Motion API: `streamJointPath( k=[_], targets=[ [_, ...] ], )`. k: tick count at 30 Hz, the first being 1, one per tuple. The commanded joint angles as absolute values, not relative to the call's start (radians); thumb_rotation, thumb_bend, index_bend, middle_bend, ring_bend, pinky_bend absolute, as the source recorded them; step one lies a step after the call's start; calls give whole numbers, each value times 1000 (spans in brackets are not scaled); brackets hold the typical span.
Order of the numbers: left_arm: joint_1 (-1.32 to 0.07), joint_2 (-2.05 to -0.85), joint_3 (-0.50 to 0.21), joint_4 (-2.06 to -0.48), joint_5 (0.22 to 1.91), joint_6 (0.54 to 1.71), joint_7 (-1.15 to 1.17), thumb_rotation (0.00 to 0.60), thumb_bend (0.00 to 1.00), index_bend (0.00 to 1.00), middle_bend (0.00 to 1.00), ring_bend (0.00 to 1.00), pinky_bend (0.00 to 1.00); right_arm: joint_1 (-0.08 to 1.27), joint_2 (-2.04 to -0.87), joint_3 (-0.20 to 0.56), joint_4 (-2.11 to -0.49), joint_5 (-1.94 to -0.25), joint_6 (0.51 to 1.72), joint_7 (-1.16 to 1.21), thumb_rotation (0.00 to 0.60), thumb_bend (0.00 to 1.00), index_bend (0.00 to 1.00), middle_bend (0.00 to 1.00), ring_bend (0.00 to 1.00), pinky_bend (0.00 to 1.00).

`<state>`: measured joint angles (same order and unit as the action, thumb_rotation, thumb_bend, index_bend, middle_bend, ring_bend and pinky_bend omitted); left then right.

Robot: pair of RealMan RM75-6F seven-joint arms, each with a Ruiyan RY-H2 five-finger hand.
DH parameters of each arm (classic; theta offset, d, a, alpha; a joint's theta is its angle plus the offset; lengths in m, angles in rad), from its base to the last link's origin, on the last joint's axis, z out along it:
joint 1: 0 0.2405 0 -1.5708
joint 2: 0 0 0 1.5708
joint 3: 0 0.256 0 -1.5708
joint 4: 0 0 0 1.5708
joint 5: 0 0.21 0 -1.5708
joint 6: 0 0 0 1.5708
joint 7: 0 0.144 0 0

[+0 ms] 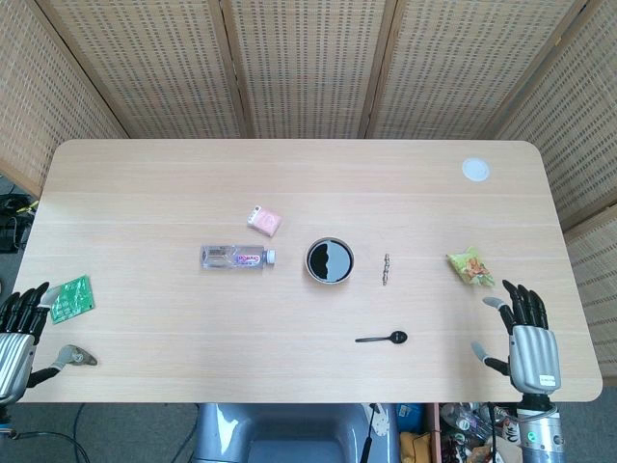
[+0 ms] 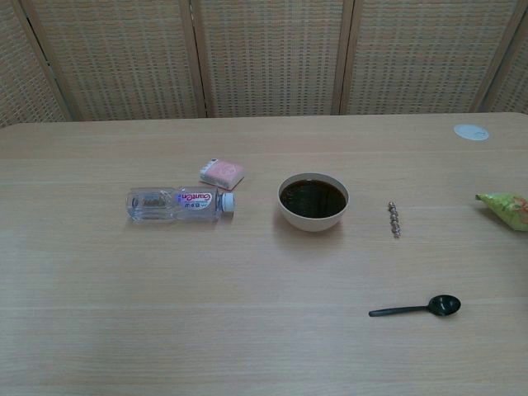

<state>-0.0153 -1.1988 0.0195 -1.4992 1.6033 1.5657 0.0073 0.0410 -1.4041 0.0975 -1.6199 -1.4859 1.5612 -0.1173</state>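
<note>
Your right hand hovered empty above the counter's near edge, fingers spread, while your left hand hovered likewise unclenched and holding nothing at the opposite near corner. Nearest your right hand sat a green snack packet, just ahead of the fingertips, and a black spoon lay off to its inner side. The packet looked light, soft and crinkly, best pinched by its sealed edge; the spoon looked thin, stiff and light, best taken by the handle. A green card lay just ahead of your left hand. Farther out stood a bowl of dark liquid, easily spilled. The chest view showed the bowl's depth and the bottle on its side, but neither hand; only the head view showed them.
</note>
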Motion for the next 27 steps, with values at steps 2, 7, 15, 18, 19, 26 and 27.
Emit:
streamJointPath(
  k=[2, 7, 15, 18, 19, 26, 27],
  targets=[
    [-16, -1198, 20, -1499, 1602, 1564, 7, 600, 307, 0, 0, 0, 0, 41, -1404, 97, -1620, -1484, 1559, -116, 600, 314, 315, 169, 0, 82],
    [-17, -1197, 19, -1501, 1604, 1565, 8, 600, 307, 0, 0, 0, 0, 42, -1406, 97, -1618, -1484, 1558, -115, 600, 314, 315, 169, 0, 82],
    [-14, -1194, 21, -1503, 1607, 1572, 6, 600, 307, 0, 0, 0, 0, 39, -1403, 92, -1617, -1489, 1560, -112, 600, 314, 315, 169, 0, 83],
    [-15, -1194, 21, -1503, 1608, 1570, 6, 600, 307, 0, 0, 0, 0, 39, -1402, 90, -1619, -1490, 1559, -108, 600, 314, 315, 165, 0, 82],
    [-16, -1194, 21, -1503, 1609, 1569, 5, 600, 307, 0, 0, 0, 0, 39, -1401, 88, -1619, -1491, 1557, -106, 600, 314, 315, 165, 0, 82],
    [-19, -1190, 18, -1507, 1611, 1574, 9, 600, 307, 0, 0, 0, 0, 39, -1393, 81, -1620, -1492, 1549, -102, 600, 314, 315, 170, 0, 82],
    [-19, -1189, 18, -1507, 1612, 1573, 10, 600, 307, 0, 0, 0, 0, 39, -1392, 80, -1620, -1494, 1548, -101, 600, 314, 315, 172, 0, 83]
  ],
)
